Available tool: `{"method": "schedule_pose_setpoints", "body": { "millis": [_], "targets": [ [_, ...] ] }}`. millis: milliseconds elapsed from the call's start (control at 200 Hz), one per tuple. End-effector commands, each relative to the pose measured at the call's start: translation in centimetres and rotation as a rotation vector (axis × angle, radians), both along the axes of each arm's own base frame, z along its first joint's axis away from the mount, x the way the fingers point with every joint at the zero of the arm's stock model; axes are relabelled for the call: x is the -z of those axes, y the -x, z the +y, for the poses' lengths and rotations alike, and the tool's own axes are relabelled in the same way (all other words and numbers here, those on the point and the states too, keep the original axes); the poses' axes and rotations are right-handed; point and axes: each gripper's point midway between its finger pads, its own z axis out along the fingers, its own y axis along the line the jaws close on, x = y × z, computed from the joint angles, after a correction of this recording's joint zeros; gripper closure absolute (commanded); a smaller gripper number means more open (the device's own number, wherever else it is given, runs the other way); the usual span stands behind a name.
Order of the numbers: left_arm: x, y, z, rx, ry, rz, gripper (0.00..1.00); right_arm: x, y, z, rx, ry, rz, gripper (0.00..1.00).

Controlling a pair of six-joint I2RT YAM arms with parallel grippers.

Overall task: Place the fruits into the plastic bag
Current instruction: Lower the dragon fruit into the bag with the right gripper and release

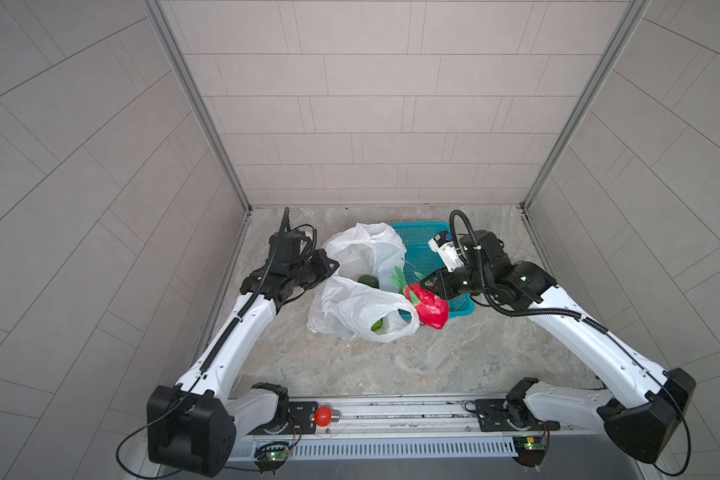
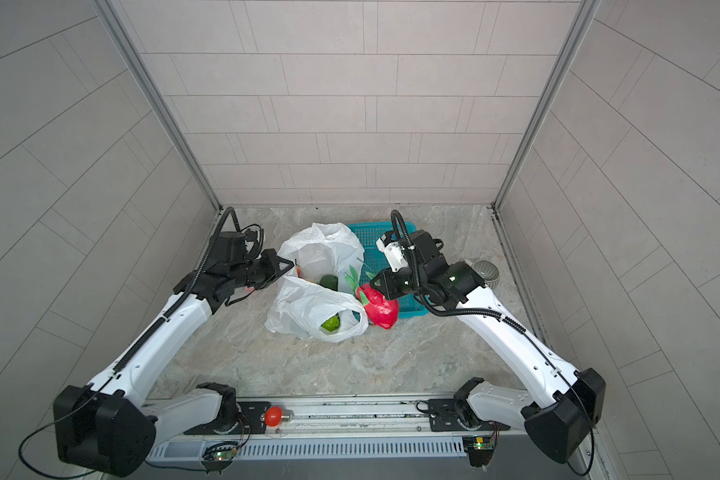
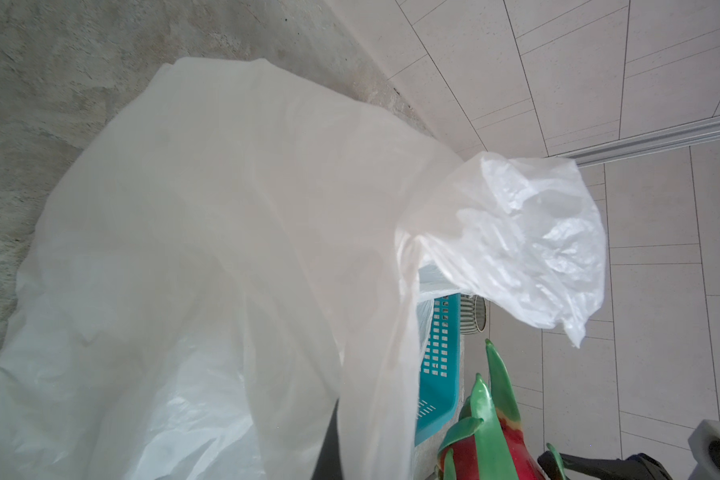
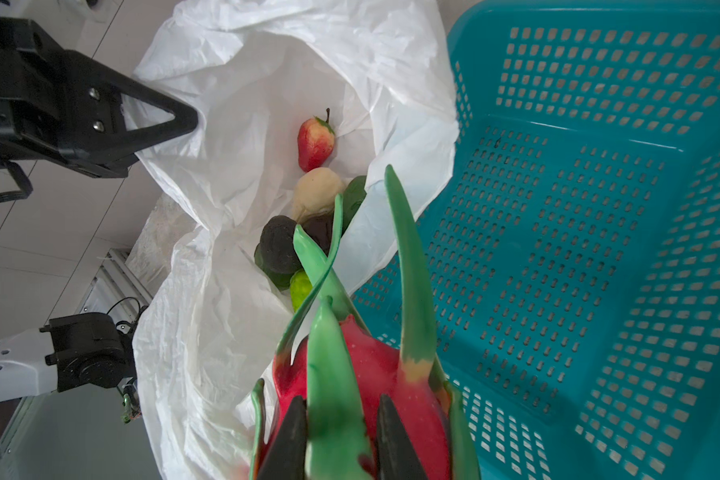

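While the right end effector [image 4: 341, 432] grips the dragon fruit [image 1: 431, 309] (left end effector [image 1: 331, 264] pinched shut on the plastic bag [image 1: 358, 307] rim), its scales could snag that thin mouth.

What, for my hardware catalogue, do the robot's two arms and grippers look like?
The left arm and right arm have white links between black joint housings, each with a black ribbed cable conduit. The left gripper and right gripper are matte black with tapering fingers; the left's are open triangular frames. Green lights dot the right wrist.
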Motion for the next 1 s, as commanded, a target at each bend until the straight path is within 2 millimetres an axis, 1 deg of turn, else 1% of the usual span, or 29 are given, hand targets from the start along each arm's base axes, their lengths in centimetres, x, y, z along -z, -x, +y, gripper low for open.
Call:
{"method": "schedule_pose_setpoints", "body": {
  "millis": [0, 195, 310, 395, 535, 656, 811, 866, 996],
  "targets": [
    [-1.6, -0.4, -0.5, 0.025, 0.006, -0.059, 1.00, -3.9, -0.8, 2.4, -0.063, -0.083, -0.100, 0.97],
    [-1.5, 0.0, -0.8, 0.040, 0.012, -0.059, 1.00, -5.7, -1.8, 5.3, -0.118, -0.101, -0.136, 0.97],
    [-1.7, 0.1, -1.0, 0.051, 0.017, -0.066, 1.00, -6.4, -3.3, 6.8, -0.130, -0.127, -0.149, 0.98],
    [-1.8, 0.1, -1.1, 0.059, 0.022, -0.069, 1.00, -6.4, -4.6, 8.0, -0.136, -0.132, -0.155, 0.98],
    [-2.1, 0.3, -1.2, 0.065, 0.029, -0.081, 1.00, -5.6, -7.0, 9.7, -0.132, -0.134, -0.148, 0.99],
    [-2.5, 0.4, -1.4, 0.074, 0.038, -0.090, 1.00, -4.6, -8.3, 11.1, -0.127, -0.134, -0.138, 0.99],
    [-3.1, 0.4, -1.7, 0.089, 0.053, -0.097, 1.00, -3.4, -9.2, 13.1, -0.140, -0.108, -0.138, 1.00],
    [-3.2, 0.3, -1.8, 0.093, 0.056, -0.096, 1.00, -2.6, -9.4, 13.9, -0.145, -0.097, -0.131, 1.00],
    [-3.5, 0.3, -2.0, 0.106, 0.066, -0.098, 1.00, -1.1, -10.0, 15.0, -0.139, -0.087, -0.118, 0.99]
  ]
}}
